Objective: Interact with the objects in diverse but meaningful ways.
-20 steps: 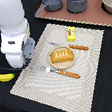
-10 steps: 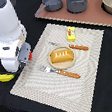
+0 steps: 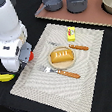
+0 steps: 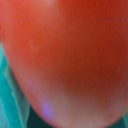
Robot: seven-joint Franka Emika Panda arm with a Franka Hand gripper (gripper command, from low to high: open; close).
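My gripper (image 3: 26,56) hangs at the left edge of the placemat (image 3: 90,83), mostly hidden by the white arm. A red tomato (image 3: 30,56) shows at its tip and fills the wrist view (image 4: 65,55), so it sits between the jaws; the fingers themselves do not show. A yellow banana (image 3: 4,77) lies on the black table just left of and below the gripper. The orange ridged bread block (image 3: 61,56) sits at the mat's middle. The small yellow box (image 3: 70,34) stands at the mat's far side.
An orange-handled fork (image 3: 59,71) lies in front of the bread and an orange-handled knife (image 3: 73,47) behind it. Two grey pots (image 3: 53,1) (image 3: 78,0) and a bowl (image 3: 108,2) stand on a brown board at the back.
The arm has shifted slightly toward the exterior view's left and lower, and the jaws have closed on the red tomato at the gripper's tip. The other objects have not moved.
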